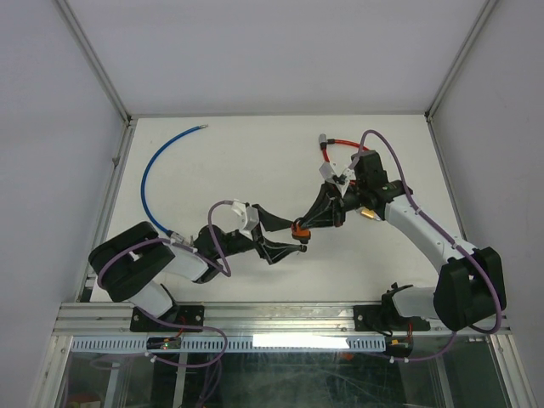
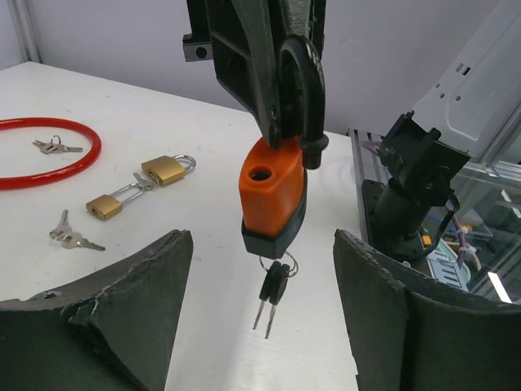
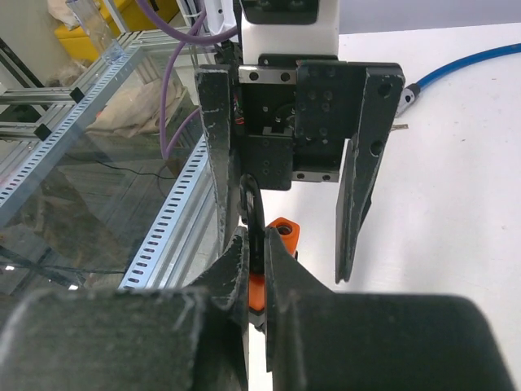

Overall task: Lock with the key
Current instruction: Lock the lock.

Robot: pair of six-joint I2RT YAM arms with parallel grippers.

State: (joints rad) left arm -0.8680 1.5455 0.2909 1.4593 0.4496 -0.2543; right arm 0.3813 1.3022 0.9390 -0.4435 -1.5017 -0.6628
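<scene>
Closest to you, the left fingers (image 2: 122,301) stand spread wide with nothing in them, one on each side of the orange padlock (image 2: 273,191) and touching neither it nor its keys. The padlock hangs just beyond their tips, clear of the white counter (image 2: 163,114), about midway between the two arms. Two black-headed keys (image 2: 271,289) dangle on a ring from its underside; you cannot tell how the ring is fastened there. A round hole shows in the orange face. The right fingers (image 2: 260,73) are pinched tight on the black shackle (image 2: 308,81) and carry the whole lock from above.

Farther back on the counter lie two brass padlocks (image 2: 167,169), close together, with a loose pair of small keys (image 2: 69,236) beside them. Behind those curves a red cable loop (image 2: 49,167) with another small key set (image 2: 53,147) inside its bend. A blue cable (image 1: 157,166) arcs across the far left of the counter.
</scene>
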